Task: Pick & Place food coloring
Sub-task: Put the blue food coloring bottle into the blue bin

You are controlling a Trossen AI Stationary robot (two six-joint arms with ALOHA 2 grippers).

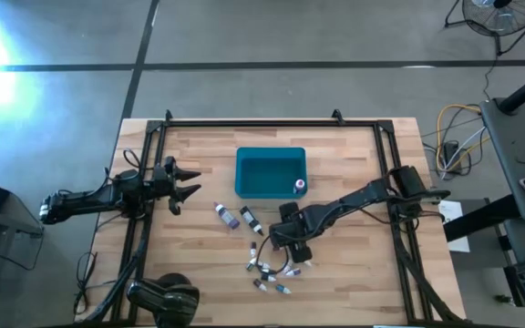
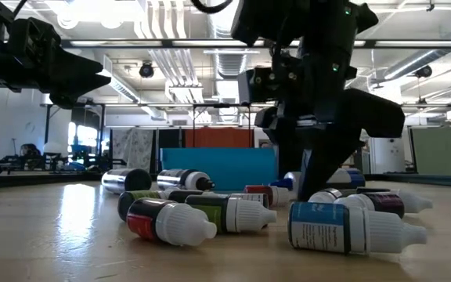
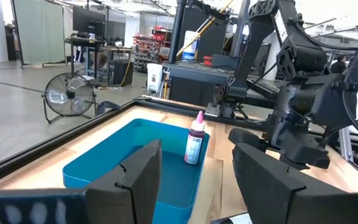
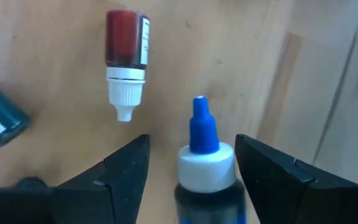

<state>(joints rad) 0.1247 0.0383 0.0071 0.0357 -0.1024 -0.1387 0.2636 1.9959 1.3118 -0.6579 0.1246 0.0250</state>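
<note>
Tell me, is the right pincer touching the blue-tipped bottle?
Apart: the right wrist view shows wood on both sides between the open right pincer and the blue-tipped bottle.

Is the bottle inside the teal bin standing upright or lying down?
Upright. In the left wrist view the bottle stands on its base in a corner of the teal bin, pink cap pointing up.

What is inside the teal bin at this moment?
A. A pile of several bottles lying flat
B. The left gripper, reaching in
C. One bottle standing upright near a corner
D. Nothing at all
C. The left wrist view shows a single pink-capped bottle standing upright inside the teal bin, and the high view places it in one corner, with the remaining bottles lying on the table outside it.
</note>
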